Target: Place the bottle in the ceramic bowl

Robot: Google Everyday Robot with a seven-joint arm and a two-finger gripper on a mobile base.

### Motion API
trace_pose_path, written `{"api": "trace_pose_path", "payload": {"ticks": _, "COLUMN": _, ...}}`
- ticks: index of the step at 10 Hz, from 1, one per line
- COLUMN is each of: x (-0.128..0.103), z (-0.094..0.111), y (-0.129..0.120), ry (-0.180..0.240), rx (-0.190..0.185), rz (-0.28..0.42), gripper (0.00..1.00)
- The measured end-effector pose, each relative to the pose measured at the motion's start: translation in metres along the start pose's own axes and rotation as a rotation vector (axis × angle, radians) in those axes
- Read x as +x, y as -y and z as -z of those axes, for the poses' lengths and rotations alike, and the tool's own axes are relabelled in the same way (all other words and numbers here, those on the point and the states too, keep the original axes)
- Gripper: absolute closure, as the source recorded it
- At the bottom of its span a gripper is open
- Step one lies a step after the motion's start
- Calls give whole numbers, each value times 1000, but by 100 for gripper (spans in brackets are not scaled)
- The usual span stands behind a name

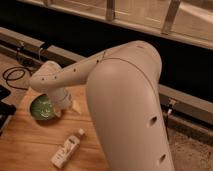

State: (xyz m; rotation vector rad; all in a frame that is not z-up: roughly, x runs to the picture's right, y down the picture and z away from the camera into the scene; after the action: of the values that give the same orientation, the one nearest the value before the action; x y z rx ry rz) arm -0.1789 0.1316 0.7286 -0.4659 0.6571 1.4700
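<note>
The bottle (67, 148) is slim and white with a white cap and a pale label. It lies on its side on the wooden table (30, 145), cap pointing up and to the right. The ceramic bowl (41, 108) is glossy dark green and sits on the table up and to the left of the bottle. My gripper (70, 106) hangs at the end of the big white arm (115, 100), just to the right of the bowl's rim and above the bottle. It is mostly hidden by the wrist and holds nothing that I can see.
A black cable (15, 75) coils at the back left. A dark object (4, 107) sits at the table's left edge. A dark rail and a window wall (150, 25) run along the back. Speckled floor (192, 150) lies at the right.
</note>
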Motion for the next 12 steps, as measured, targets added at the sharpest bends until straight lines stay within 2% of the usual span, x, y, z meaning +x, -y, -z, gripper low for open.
{"api": "trace_pose_path", "payload": {"ticks": 3, "x": 27, "z": -34, "y": 15, "ry": -91, "rx": 5, "rz": -28, "gripper": 35}}
{"api": "trace_pose_path", "payload": {"ticks": 5, "x": 41, "z": -53, "y": 18, "ry": -154, "rx": 20, "rz": -19, "gripper": 35}}
{"api": "trace_pose_path", "payload": {"ticks": 6, "x": 45, "z": -57, "y": 18, "ry": -171, "rx": 24, "rz": -14, "gripper": 35}}
{"api": "trace_pose_path", "payload": {"ticks": 10, "x": 45, "z": -57, "y": 18, "ry": -171, "rx": 22, "rz": -14, "gripper": 35}}
{"api": "trace_pose_path", "payload": {"ticks": 12, "x": 46, "z": -65, "y": 14, "ry": -202, "rx": 20, "rz": -14, "gripper": 35}}
